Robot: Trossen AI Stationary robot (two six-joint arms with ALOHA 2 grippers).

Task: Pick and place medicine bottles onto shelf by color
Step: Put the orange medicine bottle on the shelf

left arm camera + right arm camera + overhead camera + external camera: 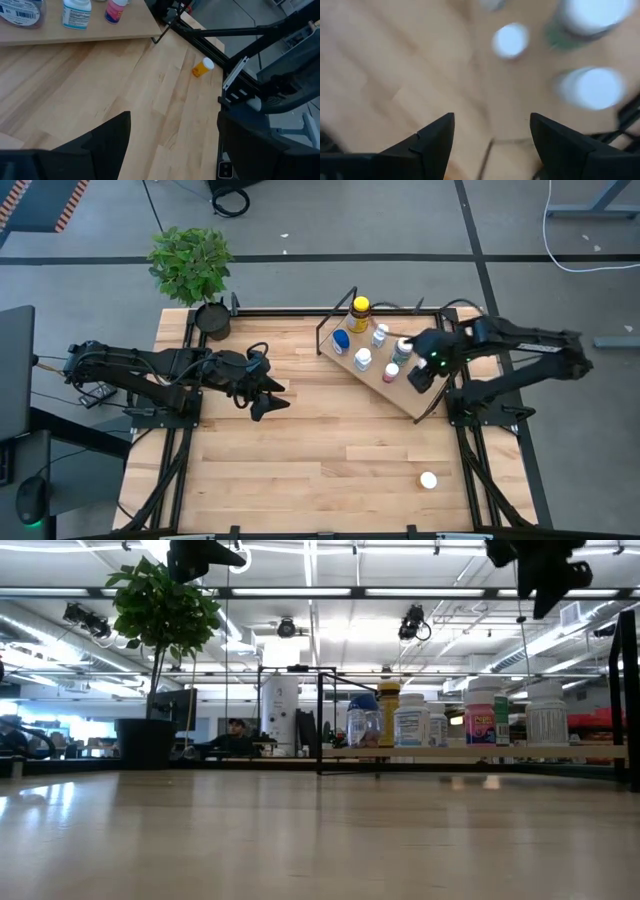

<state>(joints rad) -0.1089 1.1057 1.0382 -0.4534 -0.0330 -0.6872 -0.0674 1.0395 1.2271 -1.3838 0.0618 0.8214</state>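
The shelf, a light-wood board on a black wire frame, stands at the far right of the table. Several bottles stand upright on it: a yellow-capped amber one, a blue-capped one, white-capped ones, a green one and a pinkish one. An orange, white-capped bottle stands upright near the near right corner. My right gripper hovers open and empty above the shelf's right end. My left gripper hangs open and empty over the table's middle left.
A leafy plant in a black pot stands at the far left corner. Black frame rails run along both table sides. Bare planks lie in the middle and near part. A person sits in the room beyond.
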